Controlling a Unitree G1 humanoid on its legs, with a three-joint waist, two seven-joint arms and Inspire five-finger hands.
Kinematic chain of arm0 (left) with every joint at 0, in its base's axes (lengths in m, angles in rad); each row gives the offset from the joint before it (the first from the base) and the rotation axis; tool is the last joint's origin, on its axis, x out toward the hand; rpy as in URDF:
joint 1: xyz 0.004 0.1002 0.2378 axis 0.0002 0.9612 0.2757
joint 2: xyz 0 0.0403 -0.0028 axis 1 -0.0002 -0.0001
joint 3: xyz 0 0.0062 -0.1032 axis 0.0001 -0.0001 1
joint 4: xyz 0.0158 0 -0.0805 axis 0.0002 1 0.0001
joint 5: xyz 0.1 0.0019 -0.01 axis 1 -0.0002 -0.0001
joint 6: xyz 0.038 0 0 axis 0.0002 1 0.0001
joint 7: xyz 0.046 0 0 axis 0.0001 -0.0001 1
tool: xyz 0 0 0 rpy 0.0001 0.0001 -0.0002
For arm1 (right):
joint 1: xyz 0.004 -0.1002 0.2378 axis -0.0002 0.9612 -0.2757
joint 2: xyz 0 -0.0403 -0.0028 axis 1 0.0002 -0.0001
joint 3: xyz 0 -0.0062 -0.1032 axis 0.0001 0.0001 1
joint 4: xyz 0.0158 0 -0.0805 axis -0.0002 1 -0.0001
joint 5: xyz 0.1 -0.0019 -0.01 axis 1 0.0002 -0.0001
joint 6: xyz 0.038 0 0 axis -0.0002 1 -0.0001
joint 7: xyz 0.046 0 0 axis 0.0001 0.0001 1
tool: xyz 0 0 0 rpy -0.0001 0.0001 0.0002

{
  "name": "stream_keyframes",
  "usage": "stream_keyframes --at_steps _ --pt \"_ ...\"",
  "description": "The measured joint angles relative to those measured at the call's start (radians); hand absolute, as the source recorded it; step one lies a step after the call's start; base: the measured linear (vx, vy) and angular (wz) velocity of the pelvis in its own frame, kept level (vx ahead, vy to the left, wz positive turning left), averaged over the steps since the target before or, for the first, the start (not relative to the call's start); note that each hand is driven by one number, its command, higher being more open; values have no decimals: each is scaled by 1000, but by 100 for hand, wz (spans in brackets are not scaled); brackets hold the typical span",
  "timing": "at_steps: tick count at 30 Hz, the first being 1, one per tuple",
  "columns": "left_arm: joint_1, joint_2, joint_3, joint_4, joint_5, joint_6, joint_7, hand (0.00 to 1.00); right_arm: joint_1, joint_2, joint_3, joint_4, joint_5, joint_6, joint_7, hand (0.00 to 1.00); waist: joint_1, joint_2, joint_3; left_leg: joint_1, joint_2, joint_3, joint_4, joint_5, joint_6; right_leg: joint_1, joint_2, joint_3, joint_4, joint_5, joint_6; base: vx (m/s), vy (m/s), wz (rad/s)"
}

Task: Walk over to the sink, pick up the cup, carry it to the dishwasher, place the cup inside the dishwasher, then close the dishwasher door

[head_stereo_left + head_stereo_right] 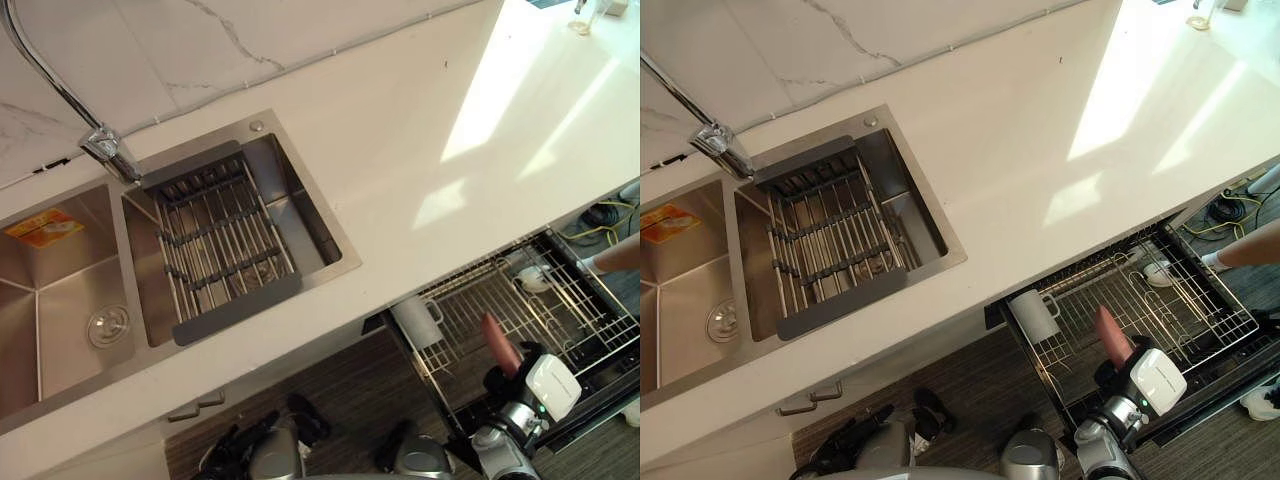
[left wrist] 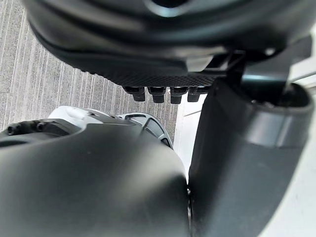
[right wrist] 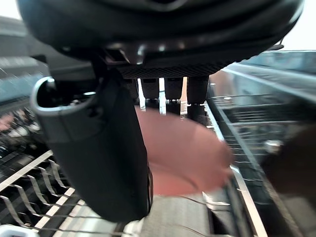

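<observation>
one pink plate point(image 1: 500, 345), one faucet point(image 1: 108, 148), one sink rack point(image 1: 215, 240).

A white mug point(image 1: 417, 320) rests near the right fingers point(image 3: 170, 91), on their left. A white shoe point(image 1: 535, 278) sits beyond them. A person's leg point(image 1: 615, 255) and yellow cables point(image 1: 600, 215) are farther off, ahead and to the right. Well left of the fingers lies a grey drain rack point(image 1: 225, 240), with a faucet point(image 1: 100, 140) at its far left corner and an orange sticker point(image 1: 45, 228) farther left. A white counter point(image 1: 420, 150), partly sunlit, runs ahead of them.
</observation>
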Motion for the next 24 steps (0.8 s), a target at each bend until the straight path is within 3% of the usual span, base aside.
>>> stream_keyframes --at_steps 8,15,24 --pt "-28 1 5 17 0 8 -1 100 -9 4 0 15 9 17 13 100 -1 5 17 -11 7 -6 14 2 -1 -22 -18 1 57 -37 -4 0 0 0" --pt "-40 1 15 17 1 21 2 100 9 30 0 -53 259 -198 185 100 -2 4 32 -9 21 -6 30 2 -2 -22 -17 4 79 -53 -11 0 0 0" --pt "-40 5 19 16 1 20 13 100 125 127 -127 -562 421 -383 237 100 -8 -11 41 14 63 8 69 -4 -7 -9 2 32 90 -68 -22 -23 -21 -8"
